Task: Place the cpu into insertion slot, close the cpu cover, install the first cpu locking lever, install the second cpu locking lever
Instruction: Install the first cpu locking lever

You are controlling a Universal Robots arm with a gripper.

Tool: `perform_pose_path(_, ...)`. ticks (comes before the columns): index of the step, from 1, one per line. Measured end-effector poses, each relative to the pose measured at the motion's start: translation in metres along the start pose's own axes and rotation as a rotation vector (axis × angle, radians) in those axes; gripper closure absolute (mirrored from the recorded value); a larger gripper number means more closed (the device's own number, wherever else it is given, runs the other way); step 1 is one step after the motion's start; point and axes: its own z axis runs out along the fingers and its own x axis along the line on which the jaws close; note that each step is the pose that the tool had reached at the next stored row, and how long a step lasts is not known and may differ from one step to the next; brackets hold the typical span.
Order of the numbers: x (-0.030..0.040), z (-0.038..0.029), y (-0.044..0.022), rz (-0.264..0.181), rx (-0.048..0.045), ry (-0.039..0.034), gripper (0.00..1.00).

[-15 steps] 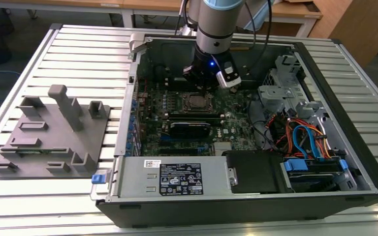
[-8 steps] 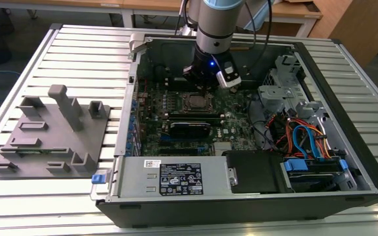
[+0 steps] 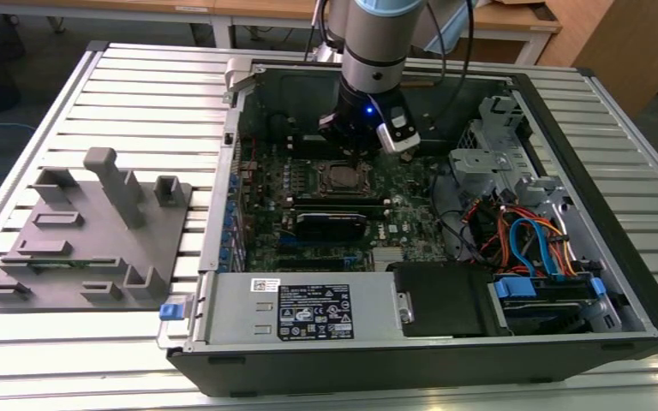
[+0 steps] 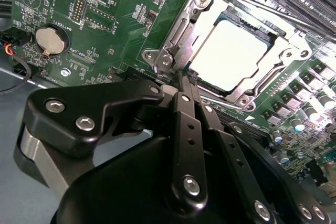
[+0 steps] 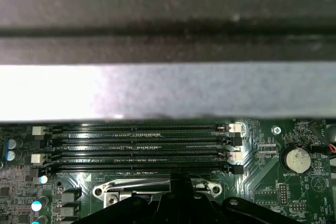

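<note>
- The open computer box [image 3: 421,368] lies on the desk [image 3: 134,77].
- A tray of holders [image 3: 89,248] sits on the desk, at the exterior view's left of the computer box.
- The board [image 3: 306,205] lies flat inside the computer box.
- The chip slot [image 3: 337,175] is set in the board, and the chip [image 4: 231,53] lies in it.
- The cover [image 4: 210,11] lies on the chip, around its edges.
- The hand [image 4: 186,76] is at one corner of the chip slot.
- The long slots [image 5: 142,145] lie side by side, just beside the chip slot.
- The battery [image 4: 48,39] sits on the board, apart from the chip slot.
- In the exterior view the power box [image 3: 295,308] lies in front of the board, and the wires [image 3: 523,240] lie at its right.
</note>
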Motion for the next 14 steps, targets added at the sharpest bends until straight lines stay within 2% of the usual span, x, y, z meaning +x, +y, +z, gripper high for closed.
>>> perform_pose_path(14, 0.0, -0.0028, 0.0003, 0.0, 0.0001, 0.0001, 0.89)
